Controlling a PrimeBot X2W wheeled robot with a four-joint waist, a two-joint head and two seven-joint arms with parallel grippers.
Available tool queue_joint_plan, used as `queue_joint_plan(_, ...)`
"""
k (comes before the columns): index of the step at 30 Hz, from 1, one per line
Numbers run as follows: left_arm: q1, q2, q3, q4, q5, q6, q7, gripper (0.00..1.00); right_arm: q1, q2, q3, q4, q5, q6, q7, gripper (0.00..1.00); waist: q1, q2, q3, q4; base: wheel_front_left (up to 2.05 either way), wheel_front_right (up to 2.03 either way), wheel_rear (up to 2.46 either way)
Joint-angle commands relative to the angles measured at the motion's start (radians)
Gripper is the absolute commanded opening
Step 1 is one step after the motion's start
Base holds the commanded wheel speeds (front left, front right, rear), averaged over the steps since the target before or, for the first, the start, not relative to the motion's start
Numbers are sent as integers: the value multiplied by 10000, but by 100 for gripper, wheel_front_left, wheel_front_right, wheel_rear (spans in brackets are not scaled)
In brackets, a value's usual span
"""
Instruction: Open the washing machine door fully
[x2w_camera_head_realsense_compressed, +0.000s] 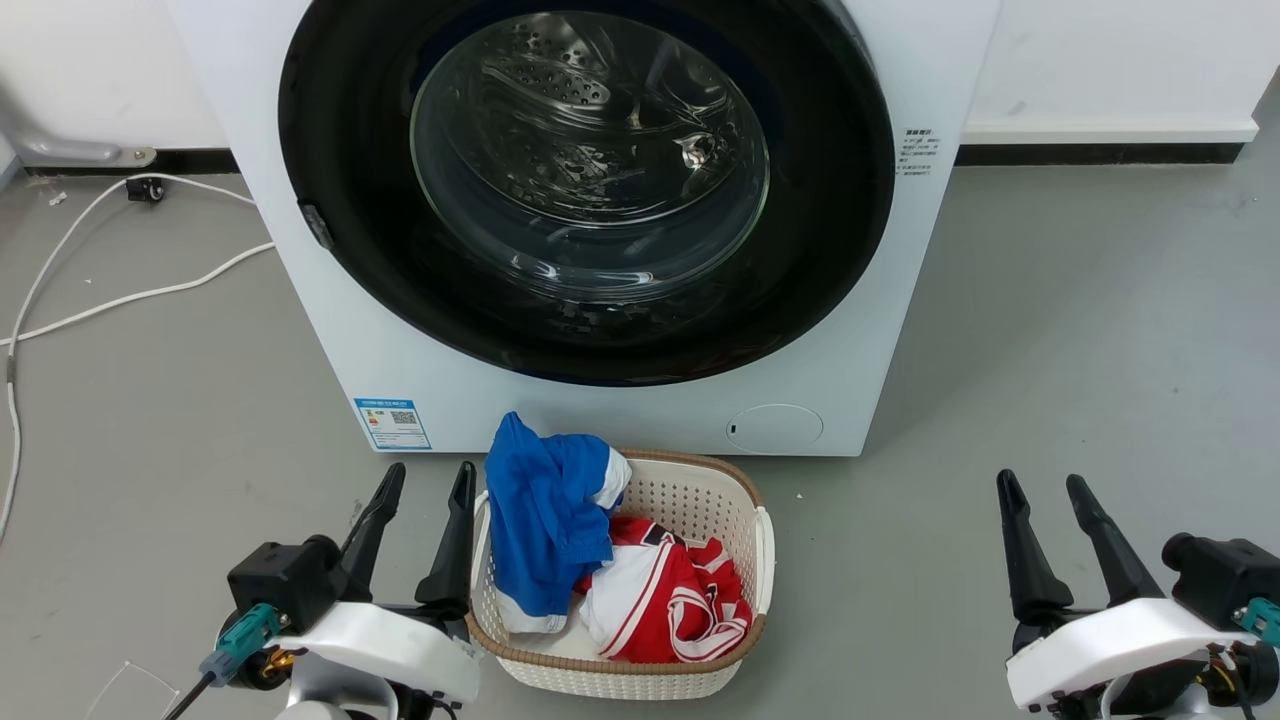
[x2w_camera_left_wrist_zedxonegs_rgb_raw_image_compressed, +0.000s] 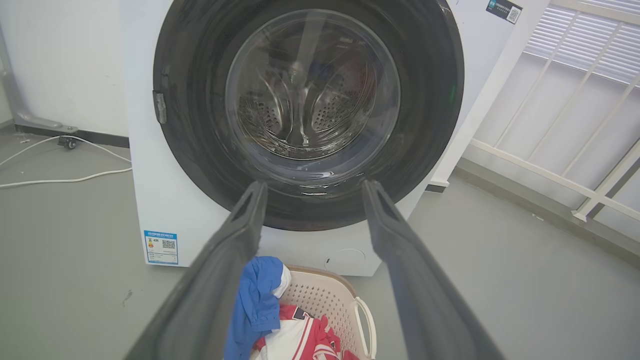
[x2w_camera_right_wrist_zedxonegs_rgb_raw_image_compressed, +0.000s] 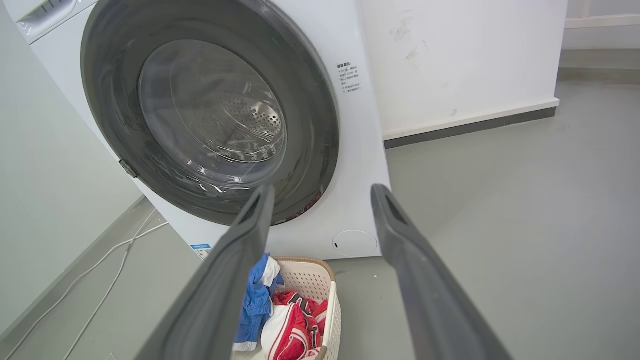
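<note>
The white washing machine (x2w_camera_head_realsense_compressed: 300, 330) stands straight ahead on the grey floor. Its washing machine door (x2w_camera_head_realsense_compressed: 840, 250) is a glossy black ring around a clear glass bowl, lying flat against the machine's front, with a small grey latch tab (x2w_camera_head_realsense_compressed: 318, 226) on its left rim. Both wrist views face the door (x2w_camera_left_wrist_zedxonegs_rgb_raw_image_compressed: 430, 110) (x2w_camera_right_wrist_zedxonegs_rgb_raw_image_compressed: 310, 125) from a distance. My left gripper (x2w_camera_head_realsense_compressed: 432, 478) is open at the lower left, and my right gripper (x2w_camera_head_realsense_compressed: 1042, 485) is open at the lower right. Both hang over the floor, well short of the machine, with nothing between the fingers.
A cream laundry basket (x2w_camera_head_realsense_compressed: 700, 490) with blue and red-and-white clothes sits on the floor right in front of the machine, between my grippers. White cables (x2w_camera_head_realsense_compressed: 120, 298) trail over the floor at the left. A white louvred panel (x2w_camera_left_wrist_zedxonegs_rgb_raw_image_compressed: 575, 100) stands beside the machine.
</note>
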Motion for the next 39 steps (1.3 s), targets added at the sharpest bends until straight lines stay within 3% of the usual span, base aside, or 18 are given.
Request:
queue_joint_plan(1,-209,111,-48,-60,286,27,-101,100,53,11,-4,-143,-325,17,-65,100,0,-1,-6,-7,0,0,0)
queue_joint_plan(23,-237,212,-20,118,2074,312,-564,100,135,140,67,-431,-2151,21,-251,100,0,-1,32,-57,0,0,0)
queue_joint_plan(39,-174,65,121,256,2917,195,-856,100,208,174,52,-414,-2391,14,-479,100,0,-1,-1,-59,0,0,0)
